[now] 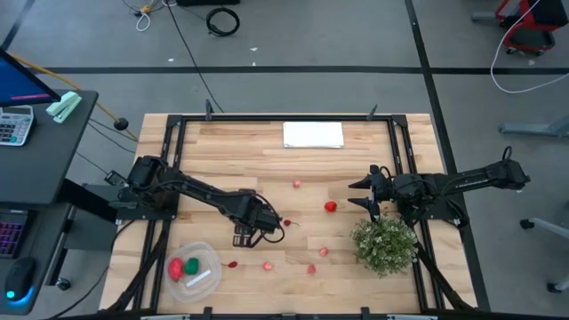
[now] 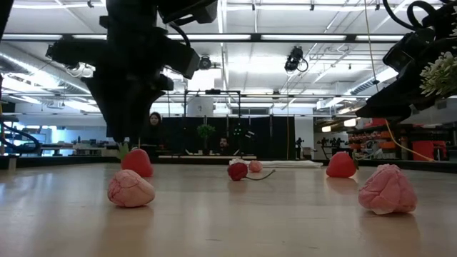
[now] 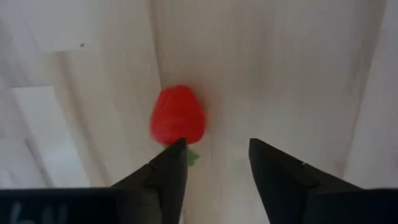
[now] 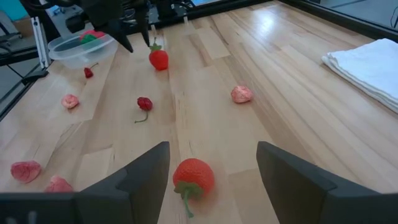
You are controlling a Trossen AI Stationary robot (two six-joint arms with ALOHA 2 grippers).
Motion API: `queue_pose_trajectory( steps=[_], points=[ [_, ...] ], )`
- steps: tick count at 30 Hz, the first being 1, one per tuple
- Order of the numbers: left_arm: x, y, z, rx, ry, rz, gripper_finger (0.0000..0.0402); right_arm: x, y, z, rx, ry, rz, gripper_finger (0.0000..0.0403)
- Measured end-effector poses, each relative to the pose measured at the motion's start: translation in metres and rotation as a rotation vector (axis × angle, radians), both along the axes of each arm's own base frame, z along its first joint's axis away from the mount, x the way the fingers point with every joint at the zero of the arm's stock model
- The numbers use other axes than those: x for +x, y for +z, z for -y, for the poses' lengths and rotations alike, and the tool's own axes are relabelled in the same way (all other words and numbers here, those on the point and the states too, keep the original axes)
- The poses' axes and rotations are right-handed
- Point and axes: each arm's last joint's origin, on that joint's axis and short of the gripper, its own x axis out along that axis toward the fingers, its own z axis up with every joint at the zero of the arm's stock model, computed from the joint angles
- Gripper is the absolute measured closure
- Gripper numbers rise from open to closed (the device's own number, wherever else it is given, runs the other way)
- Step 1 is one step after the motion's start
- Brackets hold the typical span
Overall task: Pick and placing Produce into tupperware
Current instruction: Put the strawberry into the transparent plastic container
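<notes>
My left gripper (image 1: 243, 238) (image 3: 214, 146) is open and points down over a red strawberry (image 3: 178, 115) (image 2: 136, 162) (image 4: 158, 59) that lies on the table just beyond its fingertips. Right of centre, my right gripper (image 1: 363, 194) (image 4: 211, 149) is open and level, with a second red strawberry (image 1: 330, 206) (image 4: 193, 177) on the table ahead of it. The clear round tupperware (image 1: 212, 256) (image 4: 74, 50) sits near the left front corner and holds a red piece and a green piece. A cherry (image 1: 286, 222) and several pink pieces (image 1: 323, 252) lie scattered on the wood.
A bushy green plant (image 1: 384, 244) stands right below my right gripper in the high view. A folded white sheet (image 1: 313, 134) lies at the table's far edge. Black frame rails (image 1: 174, 160) run along both sides. People sit in the room beyond the table.
</notes>
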Motion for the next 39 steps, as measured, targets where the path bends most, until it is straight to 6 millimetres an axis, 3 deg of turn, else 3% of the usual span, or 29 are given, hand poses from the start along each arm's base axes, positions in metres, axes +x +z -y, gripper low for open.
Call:
queue_pose_trajectory(
  steps=[7, 16, 39],
  points=[
    [-0.009, -0.001, -0.009, 0.171, -0.006, -0.063, 0.0189, 0.000, 0.000, 0.000, 0.000, 0.000, 0.000, 0.0153],
    [-0.026, -0.030, -0.012, 0.189, 0.010, -0.118, 0.0206, 0.000, 0.000, 0.000, 0.000, 0.000, 0.000, 0.0153],
    [-0.021, -0.031, -0.011, 0.173, 0.044, -0.057, 0.0239, 0.000, 0.000, 0.000, 0.000, 0.000, 0.000, 0.0153]
  ],
)
